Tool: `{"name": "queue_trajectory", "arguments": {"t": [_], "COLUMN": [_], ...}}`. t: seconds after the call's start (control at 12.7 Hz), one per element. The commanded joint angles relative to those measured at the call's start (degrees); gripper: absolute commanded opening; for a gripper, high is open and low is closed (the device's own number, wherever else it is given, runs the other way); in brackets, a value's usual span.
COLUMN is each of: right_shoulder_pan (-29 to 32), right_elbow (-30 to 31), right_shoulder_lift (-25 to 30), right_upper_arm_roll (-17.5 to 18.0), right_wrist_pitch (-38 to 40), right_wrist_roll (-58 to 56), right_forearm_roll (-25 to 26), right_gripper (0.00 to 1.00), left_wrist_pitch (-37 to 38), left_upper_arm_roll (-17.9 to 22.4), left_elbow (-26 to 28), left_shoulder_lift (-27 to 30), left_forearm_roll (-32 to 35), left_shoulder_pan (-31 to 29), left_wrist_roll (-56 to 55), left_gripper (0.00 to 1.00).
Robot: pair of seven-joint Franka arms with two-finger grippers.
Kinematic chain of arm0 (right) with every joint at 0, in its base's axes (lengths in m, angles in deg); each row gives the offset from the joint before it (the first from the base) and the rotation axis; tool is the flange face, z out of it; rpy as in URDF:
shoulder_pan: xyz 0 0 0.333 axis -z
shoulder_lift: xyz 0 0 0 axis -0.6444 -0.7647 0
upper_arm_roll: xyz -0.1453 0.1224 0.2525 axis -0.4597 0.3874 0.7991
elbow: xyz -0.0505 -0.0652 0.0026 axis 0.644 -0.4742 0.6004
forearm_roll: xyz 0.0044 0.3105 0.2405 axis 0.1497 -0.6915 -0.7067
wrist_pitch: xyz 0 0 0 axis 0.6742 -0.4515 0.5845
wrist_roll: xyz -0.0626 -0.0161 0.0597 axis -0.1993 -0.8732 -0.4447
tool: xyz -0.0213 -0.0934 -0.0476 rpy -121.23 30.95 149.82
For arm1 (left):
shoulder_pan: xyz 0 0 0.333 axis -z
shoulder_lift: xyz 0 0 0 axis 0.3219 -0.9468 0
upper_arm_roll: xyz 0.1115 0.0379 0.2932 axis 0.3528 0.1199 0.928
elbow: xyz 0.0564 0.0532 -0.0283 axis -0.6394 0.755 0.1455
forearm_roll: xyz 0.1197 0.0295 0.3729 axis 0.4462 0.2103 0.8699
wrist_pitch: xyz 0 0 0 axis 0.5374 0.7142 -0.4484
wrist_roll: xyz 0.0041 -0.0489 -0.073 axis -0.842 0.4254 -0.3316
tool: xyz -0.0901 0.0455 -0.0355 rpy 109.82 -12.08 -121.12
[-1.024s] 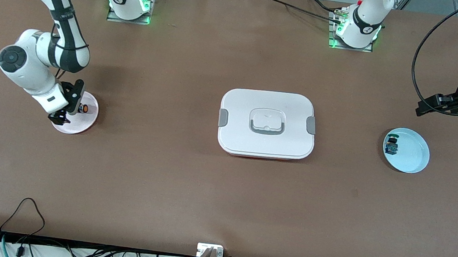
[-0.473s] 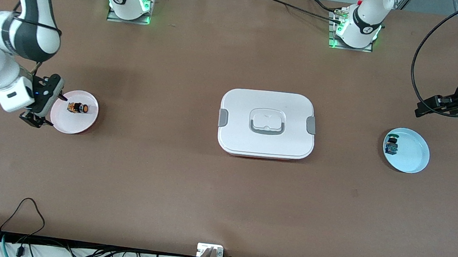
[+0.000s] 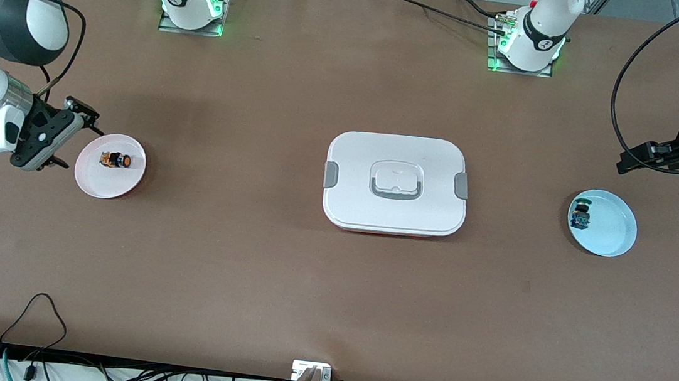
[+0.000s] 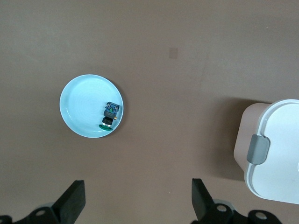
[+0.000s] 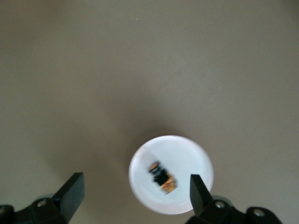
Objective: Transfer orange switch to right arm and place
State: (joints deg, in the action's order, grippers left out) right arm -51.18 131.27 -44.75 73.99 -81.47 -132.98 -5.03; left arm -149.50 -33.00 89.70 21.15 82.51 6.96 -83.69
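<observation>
The orange switch (image 3: 114, 160) lies on its side on a pale pink plate (image 3: 125, 184) toward the right arm's end of the table. It also shows in the right wrist view (image 5: 162, 177) on that plate (image 5: 189, 156). My right gripper (image 3: 74, 140) is open and empty, in the air beside the plate; in its wrist view (image 5: 135, 196) the plate lies partly between the fingers. My left gripper (image 3: 625, 159) is open and empty, and waits in the air at the left arm's end of the table; it also shows in its wrist view (image 4: 138, 203).
A white lidded box (image 3: 396, 184) with grey clips sits mid-table, also in the left wrist view (image 4: 275, 154). A light blue plate (image 3: 612, 235) holds a small blue-and-black part with a green cap (image 3: 580, 216); both show in the left wrist view (image 4: 79, 105), (image 4: 110, 115).
My right gripper has drawn back from over the pink plate toward the right arm's end of the table and risen. The orange switch stays on the plate. The left arm has barely moved.
</observation>
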Motion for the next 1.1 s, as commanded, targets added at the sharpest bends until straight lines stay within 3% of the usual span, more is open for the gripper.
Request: {"name": "queue_trajectory", "arguments": {"t": [0.0,0.24,0.47,0.79,1.02], "right_shoulder_pan": [-1.2,-1.8,-2.3,-1.7,-1.2], "right_elbow": [-0.2,-1.6,-4.1,-8.8,-11.7], "right_shoulder_lift": [1.1,1.8,2.8,3.5,3.6], "right_upper_arm_roll": [0.0,0.0,0.1,-0.7,-0.6], "right_wrist_pitch": [7.1,15.1,21.0,16.1,15.6], "right_wrist_roll": [19.8,37.1,42.5,38.7,47.0], "right_forearm_roll": [-0.1,0.0,0.5,9.7,9.7], "right_gripper": [1.0,1.0,1.0,1.0,1.0], "left_wrist_pitch": [0.8,0.6,0.5,0.5,0.4], "left_upper_arm_roll": [0.0,0.5,0.5,0.6,0.5], "left_elbow": [-1.7,-1.9,-1.9,-1.9,-1.9], "left_shoulder_lift": [-0.7,-0.7,-0.8,-0.8,-1.1], "left_forearm_roll": [-1.1,-2.4,-3.2,-3.2,-3.2], "left_shoulder_pan": [-0.4,-0.7,-0.8,-0.9,-1.2], "left_wrist_roll": [-0.3,0.0,0.0,0.2,0.2], "left_gripper": [1.0,1.0,1.0,1.0,1.0]}}
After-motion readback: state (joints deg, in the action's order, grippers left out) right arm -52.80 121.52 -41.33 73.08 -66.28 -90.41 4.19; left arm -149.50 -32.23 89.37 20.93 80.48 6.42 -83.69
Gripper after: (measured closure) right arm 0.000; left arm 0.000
